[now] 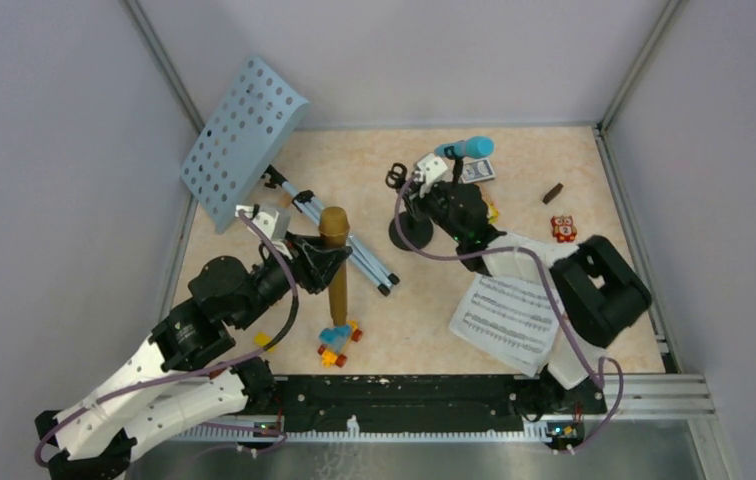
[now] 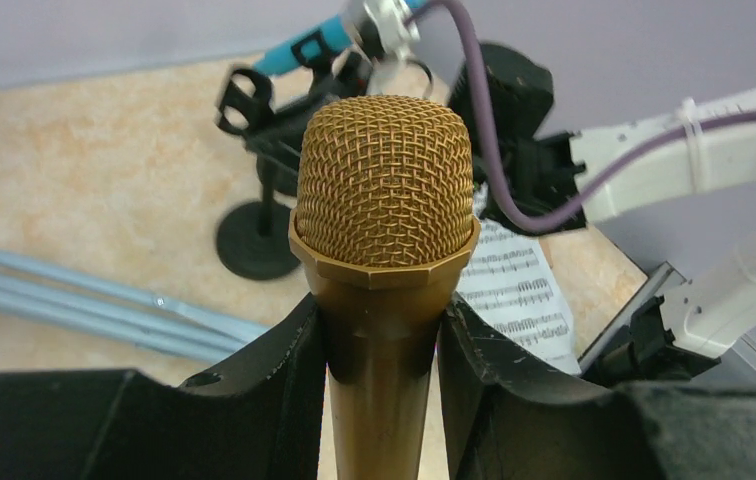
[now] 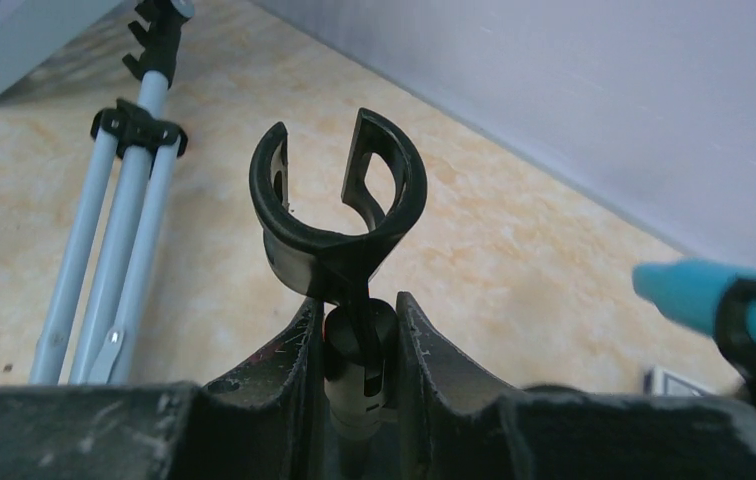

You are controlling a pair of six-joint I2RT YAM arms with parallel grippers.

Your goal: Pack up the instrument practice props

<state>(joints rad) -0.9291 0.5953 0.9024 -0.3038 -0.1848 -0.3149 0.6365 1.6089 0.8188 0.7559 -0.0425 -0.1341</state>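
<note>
Music rack: the pale-blue music rack [image 1: 244,140] with holes is at the far left. It leans up on its tripod legs [image 1: 339,235], which lie flat on the table [image 1: 554,150]. It is not packed yet.
Left gripper: the left gripper [image 2: 382,340] is squeezed tight on the gold microphone [image 2: 384,180] and holds it standing up, round head on top.
Gold microphone, bottom end: it is right by the toy car [image 1: 339,343]. I cannot tell if they touch.
Mic holder: the black mic holder [image 3: 339,215] is in the middle. Its clip is empty and its round foot sits on the table.
Right gripper: the right gripper [image 3: 356,340] is closed on the holder's thin neck, just under the clip.
Blue microphone: the blue microphone [image 1: 466,149] is just behind, up off the table, not packed.
Music pages: the white music pages [image 1: 504,320] lie flat at the near right, partly under the right arm.
Step now: I think this is the gold microphone's turn, with the holder being moved by the right gripper.
Next move: the left arm needs to carry the microphone away without bumping the toy car. I see no box to put it in.
Writing, left to right: no name shows on the gold microphone. The pages show rows of music notes, but no words I can read. A small card [image 1: 476,170] by the blue microphone is too tiny to read.
</note>
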